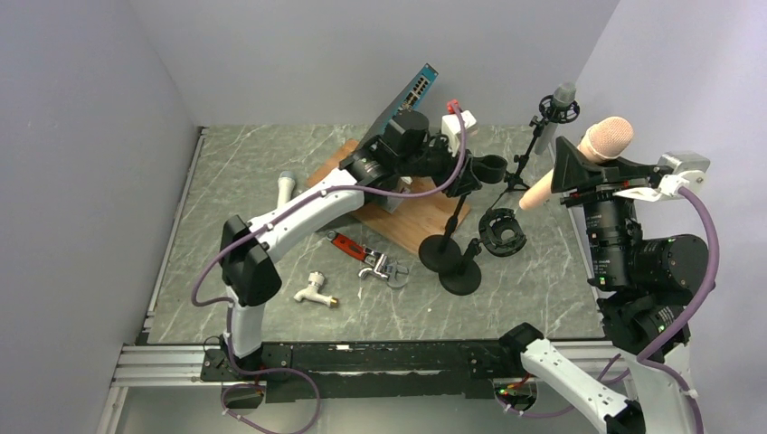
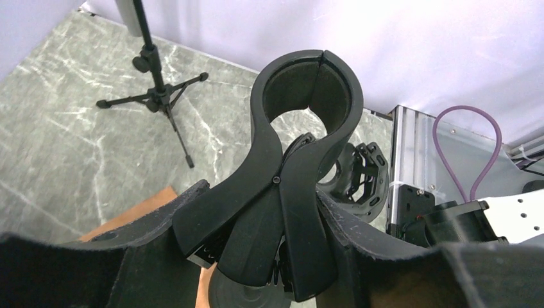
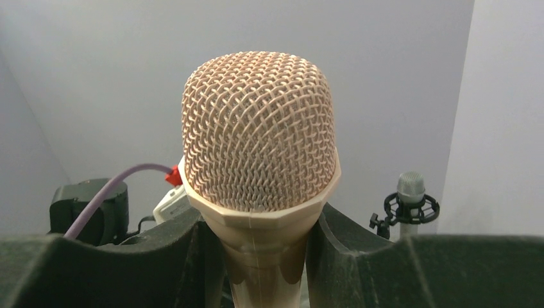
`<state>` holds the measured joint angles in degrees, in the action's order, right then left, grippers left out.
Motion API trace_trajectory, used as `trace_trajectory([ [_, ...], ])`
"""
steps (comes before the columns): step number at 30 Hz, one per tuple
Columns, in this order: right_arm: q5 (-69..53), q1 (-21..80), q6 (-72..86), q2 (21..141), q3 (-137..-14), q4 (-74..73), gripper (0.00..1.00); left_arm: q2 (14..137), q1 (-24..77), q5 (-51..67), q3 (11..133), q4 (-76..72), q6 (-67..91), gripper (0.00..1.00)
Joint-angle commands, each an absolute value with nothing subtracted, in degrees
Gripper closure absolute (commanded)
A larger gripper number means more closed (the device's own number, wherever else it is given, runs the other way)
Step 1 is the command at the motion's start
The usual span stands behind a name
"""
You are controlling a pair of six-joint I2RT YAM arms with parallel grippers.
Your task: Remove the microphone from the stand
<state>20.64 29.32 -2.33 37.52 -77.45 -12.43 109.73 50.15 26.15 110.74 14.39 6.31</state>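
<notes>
The beige microphone (image 1: 592,149) with its mesh head (image 3: 260,135) is raised at the right, clear of the stand, tilted with its head up. My right gripper (image 1: 568,176) (image 3: 266,256) is shut on its body just below the head. The black stand's clamp clip (image 1: 488,167) (image 2: 301,128) holds nothing in its round ring. My left gripper (image 1: 466,176) (image 2: 269,218) is shut on the clip's two handles. The stand's round black base (image 1: 440,253) hangs above the table.
A grey microphone in a shock mount (image 1: 561,104) (image 3: 410,192) stands on a tripod (image 2: 157,96) at the back right. A wooden board (image 1: 398,221), blue network switch (image 1: 411,95), red-handled wrench (image 1: 362,253), white tap (image 1: 315,291), loose shock-mount ring (image 1: 502,232) and second round base (image 1: 461,278) are on the table.
</notes>
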Motion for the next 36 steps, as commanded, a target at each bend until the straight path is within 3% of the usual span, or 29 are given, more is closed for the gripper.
trace_trajectory([
  [1, 22.1, 29.4, -1.4, 35.0, -77.3, -14.4, 1.0, 112.6, 50.6, 28.7, 117.7, 5.6, 7.5, 1.0],
  [16, 24.3, 29.4, -3.0, 32.0, -78.4, -17.1, 1.0, 125.1, 52.6, 31.2, 127.4, -9.6, 12.7, 1.0],
  [29, 23.9, 29.4, -1.6, 30.0, -78.0, -18.2, 1.0, 133.1, 55.8, 28.4, 131.7, -7.6, 9.8, 0.98],
  [30, 23.9, 29.3, -1.4, 29.9, -78.0, -18.4, 1.0, 132.9, 55.9, 28.5, 131.2, -7.3, 10.3, 0.85],
  [31, 23.9, 29.3, -1.1, 29.8, -78.0, -18.7, 1.0, 132.5, 55.9, 29.0, 130.6, -7.0, 10.4, 0.61],
  [33, 23.8, 29.3, -0.6, 29.7, -78.2, -19.2, 1.0, 130.7, 55.9, 29.3, 128.7, -6.8, 10.5, 0.25],
  [36, 23.5, 29.3, -0.1, 29.8, -78.3, -19.6, 1.0, 126.8, 55.8, 28.7, 125.9, -5.3, 9.7, 0.08],
])
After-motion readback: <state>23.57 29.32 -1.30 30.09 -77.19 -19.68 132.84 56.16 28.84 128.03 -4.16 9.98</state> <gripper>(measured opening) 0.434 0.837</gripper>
